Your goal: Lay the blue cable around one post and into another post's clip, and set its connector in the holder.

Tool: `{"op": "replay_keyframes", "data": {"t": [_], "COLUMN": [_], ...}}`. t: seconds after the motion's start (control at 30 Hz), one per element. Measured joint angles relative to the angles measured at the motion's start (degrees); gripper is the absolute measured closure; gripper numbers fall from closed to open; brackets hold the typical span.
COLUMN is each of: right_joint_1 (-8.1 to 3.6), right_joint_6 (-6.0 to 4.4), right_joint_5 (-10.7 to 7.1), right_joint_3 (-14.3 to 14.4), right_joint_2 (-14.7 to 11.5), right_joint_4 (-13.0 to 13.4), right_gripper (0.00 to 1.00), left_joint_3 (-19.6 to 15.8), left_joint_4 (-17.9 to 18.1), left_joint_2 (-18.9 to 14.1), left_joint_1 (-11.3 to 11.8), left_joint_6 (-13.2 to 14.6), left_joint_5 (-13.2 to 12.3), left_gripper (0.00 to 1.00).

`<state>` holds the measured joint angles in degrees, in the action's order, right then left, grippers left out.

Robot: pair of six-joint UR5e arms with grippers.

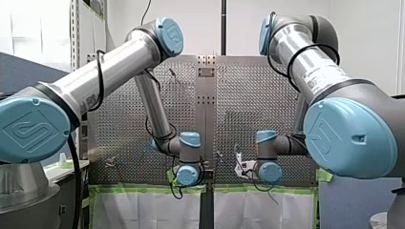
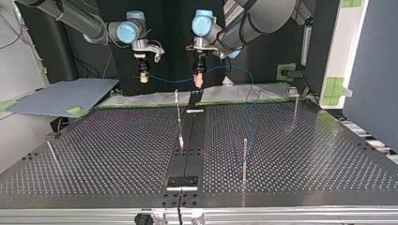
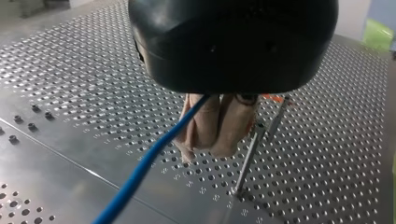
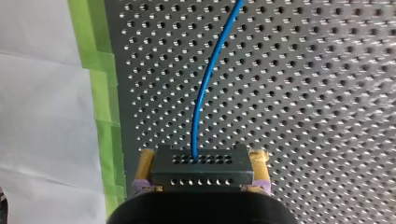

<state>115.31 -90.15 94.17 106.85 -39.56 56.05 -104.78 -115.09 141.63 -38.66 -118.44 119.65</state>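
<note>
A dark perforated counter (image 2: 117, 154) fills the top view, with green tape (image 2: 286, 72) along its far edge at twelve o'clock. Thin metal posts stand on it: a centre post (image 2: 178, 105) by the middle strip, a near post (image 2: 244, 159) toward five o'clock, a far post (image 2: 295, 105) toward two o'clock; a small black block (image 2: 183, 182) at six o'clock on the strip is probably the holder.

Both arms hang over the twelve o'clock edge, clear of the surface; my right gripper (image 2: 142, 78) is at about eleven, my left gripper (image 2: 199, 83) at twelve. In the right wrist view yellow fingers (image 4: 144, 161) clamp the black connector (image 4: 201, 169) from both sides. In the left wrist view beige fingers (image 3: 210, 126) are pressed together with the blue cable (image 3: 149, 161) emerging at their root, so they appear to pinch it; a post (image 3: 250, 156) stands just beside them, which one I cannot tell.

Risks, as I judge them: the taut span could catch that post's tip on the way down; the cable could slide through the smooth beige fingers if the arms pull apart; the slack could snag the far post.

In the top view the held span lies nine to three, nearly level, its connector end at nine; past my left gripper the slack arcs toward three and drops to the counter.
</note>
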Motion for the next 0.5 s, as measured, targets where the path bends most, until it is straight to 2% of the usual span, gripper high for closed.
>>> {"op": "replay_keyframes", "data": {"t": [0.23, 0.37, 0.5], "right_joint_1": [-0.24, -0.42, -0.56], "right_joint_6": [0.37, 0.42, 0.38], "right_joint_5": [0.01, -0.08, -0.23], "right_joint_3": [-3.48, -4.33, -5.07], "right_joint_2": [0.72, 0.81, 0.92], "right_joint_4": [-3.22, -2.95, -2.48], "right_gripper": [0.99, 0.99, 0.99], "left_joint_3": [0.9, 1.98, 3.29], "left_joint_4": [0.17, -0.04, -0.87], "left_joint_2": [0.23, 0.73, 2.27], "left_joint_1": [0.78, 1.02, 1.02], "left_joint_6": [3.86, 6.01, 6.72], "left_joint_5": [-0.02, -0.68, -0.86], "left_gripper": [0.86, 0.86, 0.86]}}
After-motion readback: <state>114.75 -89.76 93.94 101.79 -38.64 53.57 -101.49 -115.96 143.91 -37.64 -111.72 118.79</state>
